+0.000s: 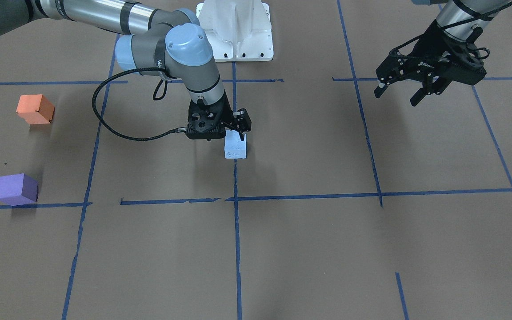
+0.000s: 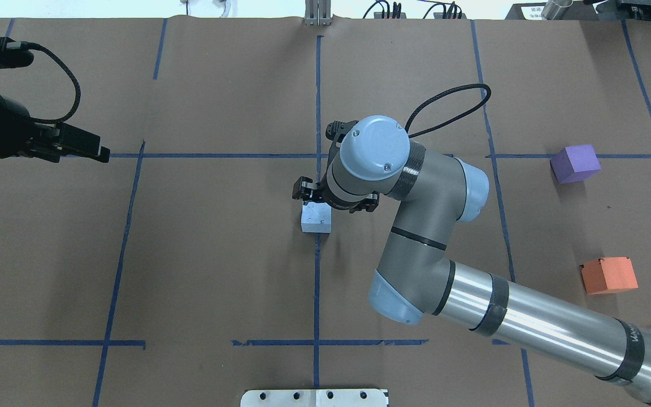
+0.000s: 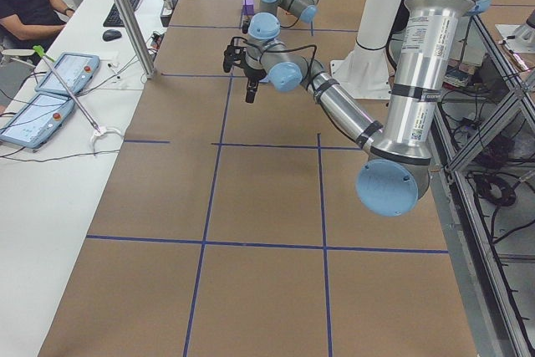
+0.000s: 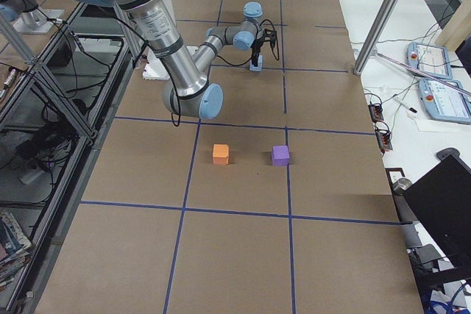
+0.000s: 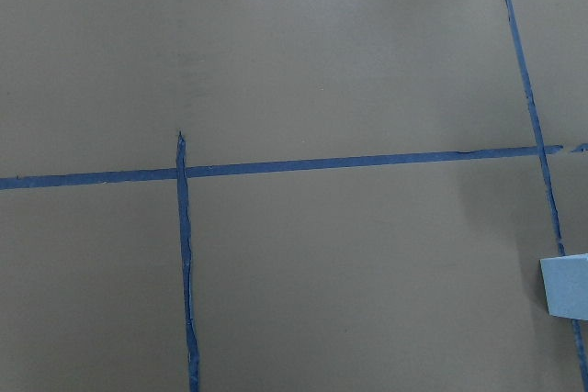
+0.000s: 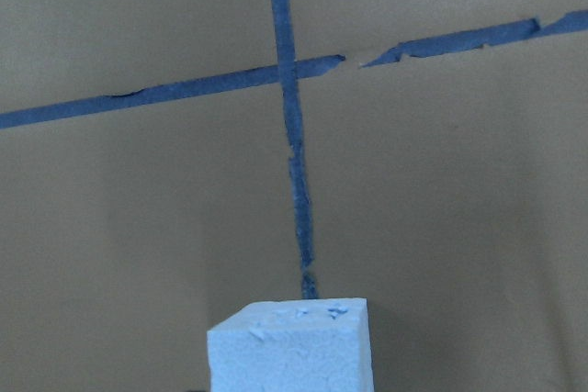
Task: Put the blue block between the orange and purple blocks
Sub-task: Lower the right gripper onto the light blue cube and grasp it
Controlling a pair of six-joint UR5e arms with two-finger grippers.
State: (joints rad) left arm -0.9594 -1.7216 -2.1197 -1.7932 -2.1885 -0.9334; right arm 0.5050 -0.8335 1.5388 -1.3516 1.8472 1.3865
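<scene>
The pale blue block [image 1: 235, 149] stands on the brown paper at the table's middle, on a tape line. It also shows in the overhead view [image 2: 316, 217] and at the bottom of the right wrist view [image 6: 289, 346]. My right gripper [image 1: 234, 133] points down right over it, with its jaws open above the block's top; the fingertips are mostly hidden. The orange block [image 1: 35, 109] and the purple block [image 1: 16, 189] sit apart at the robot's far right, with a gap between them. My left gripper [image 1: 397, 95] hangs open and empty above the table, far from the blocks.
Blue tape lines [image 1: 237, 200] divide the brown paper into squares. The robot's white base [image 1: 236, 31] stands at the table's back middle. The right arm's long tube [image 2: 534, 325] stretches low across the robot's right half of the table.
</scene>
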